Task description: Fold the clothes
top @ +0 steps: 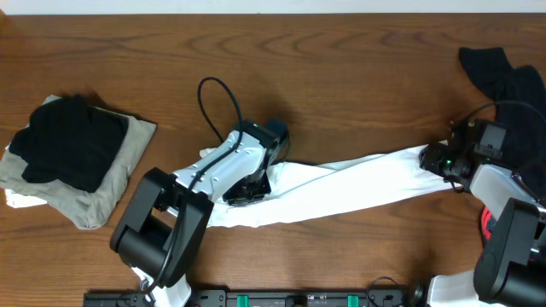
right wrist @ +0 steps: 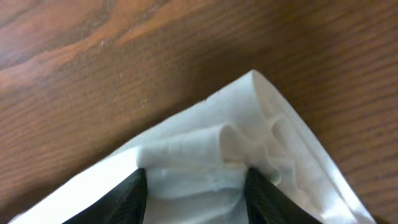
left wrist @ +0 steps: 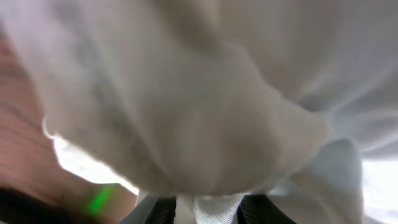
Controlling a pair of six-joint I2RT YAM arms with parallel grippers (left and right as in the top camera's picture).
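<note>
**Overhead:** The left arm reaches from the near left edge up and to the right, with the left gripper point(top: 247, 189) pointing down onto the near-left end of the white T-shirt point(top: 341, 183). The right arm rises from the near right corner, and the right gripper point(top: 431, 159) meets the shirt's far-right end. The shirt lies as 1 long twisted band between the 2 grippers. The wooden table point(top: 341, 68) is bare across its far half. A black garment point(top: 499, 72) lies at the far right corner, and a folded pile point(top: 111, 183) of tan cloth topped with black sits at the left.

**Left wrist:** White T-shirt point(left wrist: 205, 93) fills nearly the whole view, blurred. The left gripper point(left wrist: 211, 211) is part open around a bunch of it, which shows between the dark fingers point(left wrist: 258, 211).

**Right wrist:** A creased corner of the white T-shirt point(right wrist: 186, 149) rests on the table point(right wrist: 124, 62). The right gripper point(right wrist: 196, 193) has its fingers point(right wrist: 134, 196) on either side of the bunched cloth. I cannot tell whether they are pinching it or have let go.
</note>
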